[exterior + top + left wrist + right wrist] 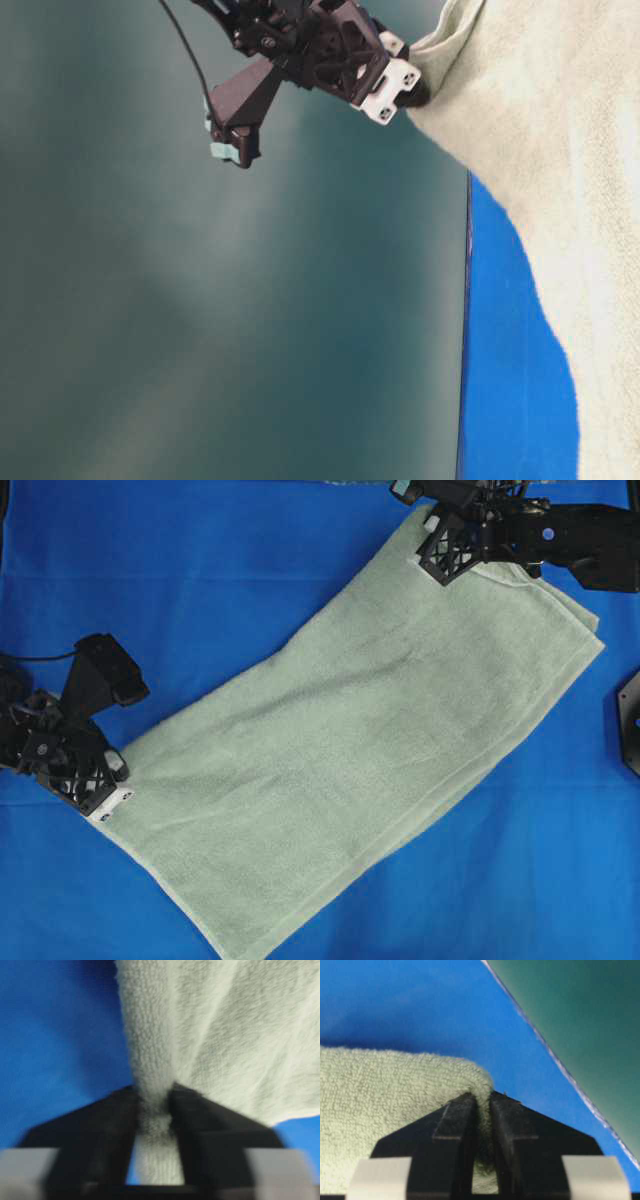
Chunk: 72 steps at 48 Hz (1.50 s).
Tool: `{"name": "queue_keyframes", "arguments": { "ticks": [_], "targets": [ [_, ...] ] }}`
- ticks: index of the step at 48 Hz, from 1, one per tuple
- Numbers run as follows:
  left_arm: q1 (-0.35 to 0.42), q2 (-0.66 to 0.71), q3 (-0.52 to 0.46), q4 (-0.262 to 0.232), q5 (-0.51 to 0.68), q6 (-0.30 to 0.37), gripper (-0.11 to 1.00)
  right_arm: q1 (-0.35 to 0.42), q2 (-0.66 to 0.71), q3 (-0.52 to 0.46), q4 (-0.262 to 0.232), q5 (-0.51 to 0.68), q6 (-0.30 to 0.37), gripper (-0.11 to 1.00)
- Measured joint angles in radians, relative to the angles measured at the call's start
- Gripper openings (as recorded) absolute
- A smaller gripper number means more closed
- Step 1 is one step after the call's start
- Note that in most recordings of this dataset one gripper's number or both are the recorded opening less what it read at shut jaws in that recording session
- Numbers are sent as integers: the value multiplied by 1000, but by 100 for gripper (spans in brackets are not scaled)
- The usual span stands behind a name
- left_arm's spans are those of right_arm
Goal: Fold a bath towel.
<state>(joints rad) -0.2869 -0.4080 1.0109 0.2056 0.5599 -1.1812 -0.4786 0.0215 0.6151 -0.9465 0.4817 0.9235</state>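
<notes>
Clamped between the black fingers of the left pincer (pixel 156 1110) was a bunched corner of the bath towel (pixel 370 770), which lay diagonally across the blue-covered desk (pixel 200 570) from seven to one o'clock, where the right pincer (pixel 484 1102) pinched its far corner.

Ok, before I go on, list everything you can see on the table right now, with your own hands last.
Pale sage-green terry-cloth bath towel: one, lying diagonally across the middle, already doubled over, with layered edges at its upper right end.
Bright blue cloth surface: one, covering the table under the towel.
Black mount or fixture: one, at the right edge, cut off by the frame; cannot tell what it is.
Left hand: one, black, at the towel's lower left corner, pinching a bunched fold of towel.
Right hand: one, black, at the towel's top corner, closed on the folded edge.
</notes>
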Motion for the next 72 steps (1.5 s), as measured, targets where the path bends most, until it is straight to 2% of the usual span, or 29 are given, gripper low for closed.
{"name": "queue_keyframes", "arguments": {
  "ticks": [2,7,9,12,19,22,25,30,35,41,50,64,72],
  "targets": [
    [0,0,2,0,0,2,47,-3,0,-2,-2,-2,-2,21],
    [0,-5,6,3,-2,15,76,-11,0,-6,-6,3,-2,52],
    [2,-6,8,6,-2,23,83,-12,-3,-8,-12,8,-2,61],
    [0,-14,8,8,0,46,84,-12,-17,-6,-18,21,-2,69],
    [11,-40,3,8,5,87,82,2,-114,23,-17,80,6,67],
    [20,-58,-5,8,6,107,82,14,-167,54,6,107,9,67],
    [28,-75,-14,9,9,143,82,26,-221,91,52,135,8,67],
    [29,-107,-28,11,9,216,82,40,-299,166,175,167,-5,67],
    [29,-133,-35,11,9,285,82,55,-365,225,270,178,-28,67],
    [32,-150,-35,11,11,334,82,60,-408,262,330,181,-63,67],
    [37,-153,-35,11,11,334,82,23,-351,299,341,158,-66,67],
    [38,-152,-35,11,9,334,82,-110,-158,351,341,-71,-67,67],
    [37,-152,-35,11,9,336,82,-138,-118,357,341,-98,-63,66]
  ]
}}
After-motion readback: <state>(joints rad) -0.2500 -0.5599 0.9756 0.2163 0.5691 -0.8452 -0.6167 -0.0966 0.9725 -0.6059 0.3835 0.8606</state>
